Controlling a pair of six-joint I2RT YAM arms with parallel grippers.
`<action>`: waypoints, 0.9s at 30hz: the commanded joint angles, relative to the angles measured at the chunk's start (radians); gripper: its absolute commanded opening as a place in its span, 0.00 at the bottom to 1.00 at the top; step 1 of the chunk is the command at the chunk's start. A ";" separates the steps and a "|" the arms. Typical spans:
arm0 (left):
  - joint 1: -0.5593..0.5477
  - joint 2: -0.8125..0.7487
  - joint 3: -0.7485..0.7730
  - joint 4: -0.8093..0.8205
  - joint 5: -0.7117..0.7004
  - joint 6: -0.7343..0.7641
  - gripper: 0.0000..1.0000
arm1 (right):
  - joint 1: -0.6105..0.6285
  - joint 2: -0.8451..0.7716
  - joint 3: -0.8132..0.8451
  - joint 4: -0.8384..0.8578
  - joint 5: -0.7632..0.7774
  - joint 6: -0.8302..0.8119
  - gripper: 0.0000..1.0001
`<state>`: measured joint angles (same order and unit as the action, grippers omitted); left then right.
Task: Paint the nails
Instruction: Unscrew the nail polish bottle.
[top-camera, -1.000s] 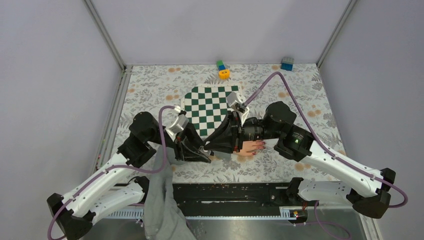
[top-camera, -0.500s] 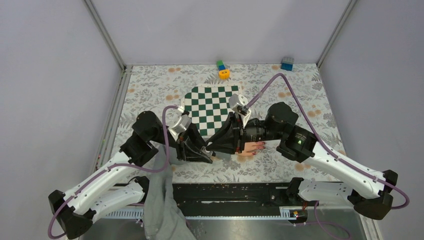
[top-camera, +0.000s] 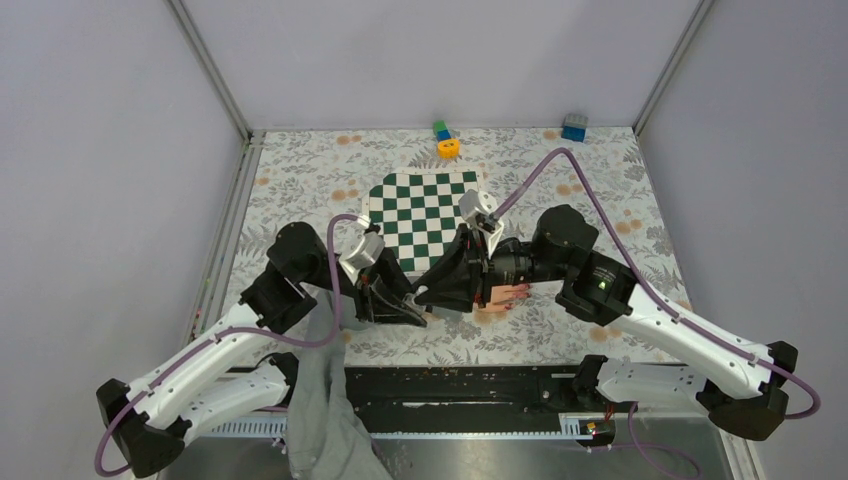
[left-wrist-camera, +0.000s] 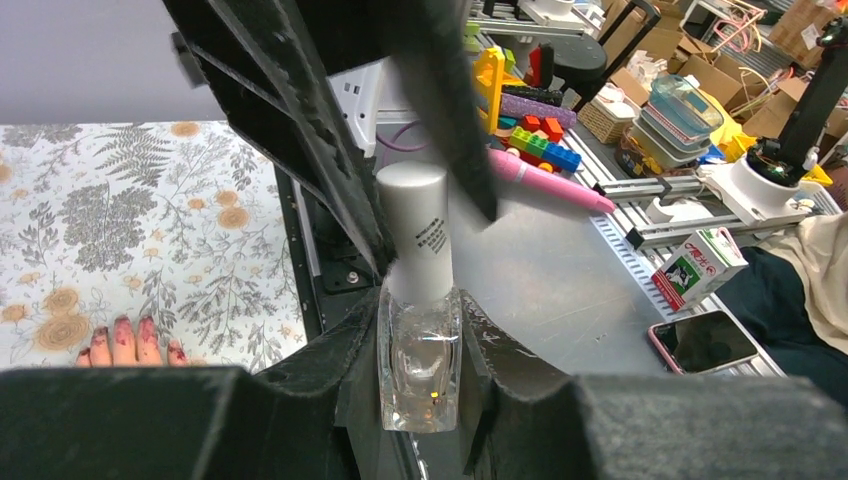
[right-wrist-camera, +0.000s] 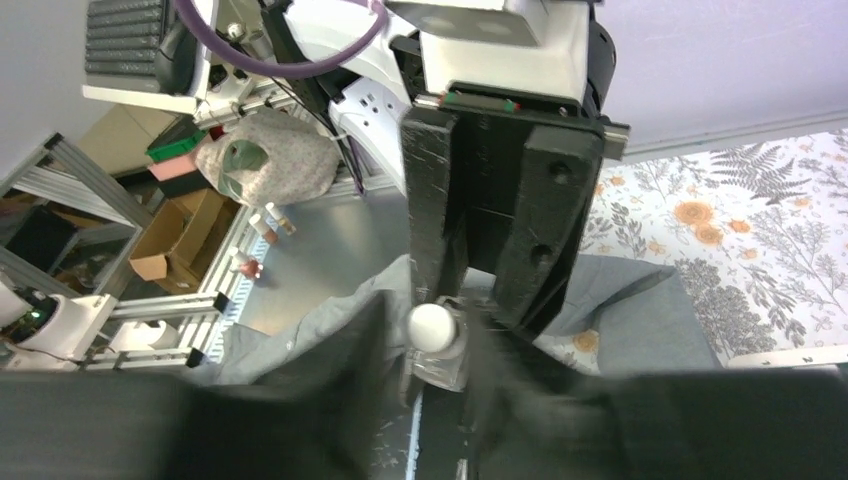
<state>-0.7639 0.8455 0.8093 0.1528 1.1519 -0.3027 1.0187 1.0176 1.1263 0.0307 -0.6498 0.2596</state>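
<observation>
Both arms are shifting slightly rightward; we are clamping the polish bottle (left-wrist-camera: 420, 375) in the left gripper (left-wrist-camera: 420, 350) and opening the right gripper (right-wrist-camera: 435, 340) around its cap, probably unscrewing; the nails (left-wrist-camera: 123, 327) are lying on the table well below it.

The top view is bright and even, with soft light from above and only faint shadows on the flowery table (top-camera: 600, 170). In the right wrist view the black fingers (left-wrist-camera: 120, 420) right by the camera look dark and blurry, like smears along the bottom. The clear bottle (left-wrist-camera: 420, 370) is sharp, and its white cap (left-wrist-camera: 412, 230) has a soft shine.
</observation>
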 joint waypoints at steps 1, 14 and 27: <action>0.008 -0.027 0.014 -0.069 -0.061 0.073 0.00 | 0.001 -0.076 0.033 0.051 -0.015 0.011 0.53; 0.008 -0.112 0.022 -0.232 -0.486 0.210 0.00 | 0.001 -0.154 -0.043 -0.116 0.612 0.054 0.97; 0.008 -0.109 0.037 -0.326 -0.912 0.189 0.00 | 0.077 0.000 -0.034 -0.006 0.835 0.388 0.74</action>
<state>-0.7582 0.7353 0.8089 -0.1894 0.3622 -0.1051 1.0576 0.9886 1.0309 -0.0250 0.0811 0.5629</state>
